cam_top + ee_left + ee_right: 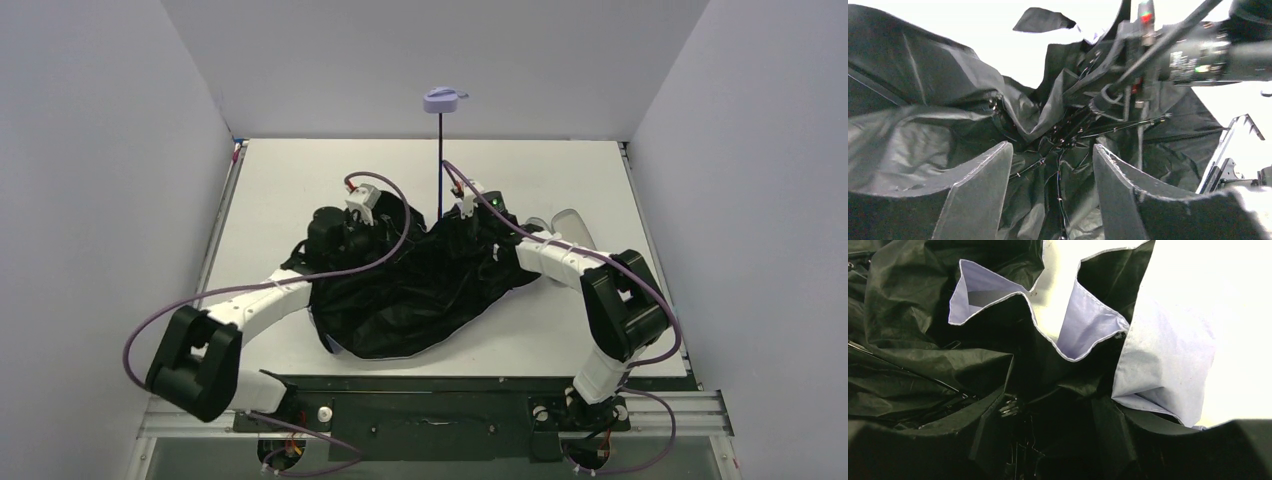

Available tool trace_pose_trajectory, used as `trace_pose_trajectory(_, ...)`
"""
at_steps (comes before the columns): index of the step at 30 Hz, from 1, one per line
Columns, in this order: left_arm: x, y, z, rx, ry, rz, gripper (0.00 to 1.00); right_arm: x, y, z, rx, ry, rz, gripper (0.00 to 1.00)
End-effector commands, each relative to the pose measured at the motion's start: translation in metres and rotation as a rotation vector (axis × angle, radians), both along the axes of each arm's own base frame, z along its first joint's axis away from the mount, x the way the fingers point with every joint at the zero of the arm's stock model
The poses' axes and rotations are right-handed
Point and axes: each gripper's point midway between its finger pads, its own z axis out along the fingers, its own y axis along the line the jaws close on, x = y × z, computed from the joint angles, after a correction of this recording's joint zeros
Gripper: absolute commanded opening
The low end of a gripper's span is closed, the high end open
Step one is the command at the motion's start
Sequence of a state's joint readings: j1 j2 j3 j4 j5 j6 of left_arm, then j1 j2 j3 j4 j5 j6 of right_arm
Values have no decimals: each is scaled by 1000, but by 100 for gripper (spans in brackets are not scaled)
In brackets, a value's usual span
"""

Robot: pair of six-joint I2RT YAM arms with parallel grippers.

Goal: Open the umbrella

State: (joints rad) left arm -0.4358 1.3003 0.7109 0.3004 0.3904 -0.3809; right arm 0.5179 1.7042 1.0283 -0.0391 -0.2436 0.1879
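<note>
- One umbrella (420,295) lies crumpled, black underside up, in the middle of your desk (290,180).
- Its thin shaft (439,165) rises from the fabric, with the lilac handle (443,99) at the top end.
- Your left gripper (1053,150) stands open, facing fabric and ribs.
- Your right gripper (1053,407) stands open too, over dark folds with lilac edges.

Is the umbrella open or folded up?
Not open: the umbrella lies crumpled, black side up, on the table; only its shaft stands extended.

White table (290,180) (grey walls (100,150) around); pale object (570,220) lying toward its right edge.
</note>
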Motion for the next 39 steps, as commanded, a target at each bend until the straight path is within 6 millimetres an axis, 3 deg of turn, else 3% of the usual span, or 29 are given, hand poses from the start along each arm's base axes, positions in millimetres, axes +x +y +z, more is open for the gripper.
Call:
trace_pose_trajectory(1,29,-17,-7,-71,40,93,55,25,-5,21,9,-67,-46,53)
trace_pose_trajectory(5,33,-12,-59,-18,187,162,54,28,-12,17,22,-26,-50,53)
trace_pose_trajectory(8,38,27,-111,51,354,324,55,23,-24,7,8,35,-59,58)
trace_pose_trajectory(10,37,54,-131,86,412,412,58,19,-39,-3,-18,76,-71,61)
trace_pose_trajectory(13,29,90,-151,154,481,506,61,17,-64,-15,-74,109,-99,68)
trace_pose_trajectory(17,18,110,-156,198,490,537,62,18,-83,-24,-122,151,-114,71)
trace_pose_trajectory(19,17,101,-143,164,432,465,61,19,-78,-17,-102,135,-85,71)
trace_pose_trajectory(21,24,80,-106,84,261,331,60,17,-67,-4,-55,111,-49,72)
trace_pose_trajectory(24,35,56,-25,-4,-58,161,65,14,-48,19,17,35,15,71)
trace_pose_trajectory(26,43,44,14,-4,-169,75,67,10,-34,29,57,-4,67,70)
trace_pose_trajectory(27,47,40,22,-2,-183,51,67,9,-28,34,68,-24,95,70)
trace_pose_trajectory(29,65,34,56,-29,-211,46,68,1,-18,33,67,-19,137,69)
trace_pose_trajectory(33,72,29,63,-62,-175,30,68,9,-18,44,164,42,53,69)
trace_pose_trajectory(35,70,31,55,-43,-163,37,68,24,-38,50,232,81,-67,68)
trace_pose_trajectory(39,57,39,38,23,-164,30,68,51,-56,72,367,88,-244,68)
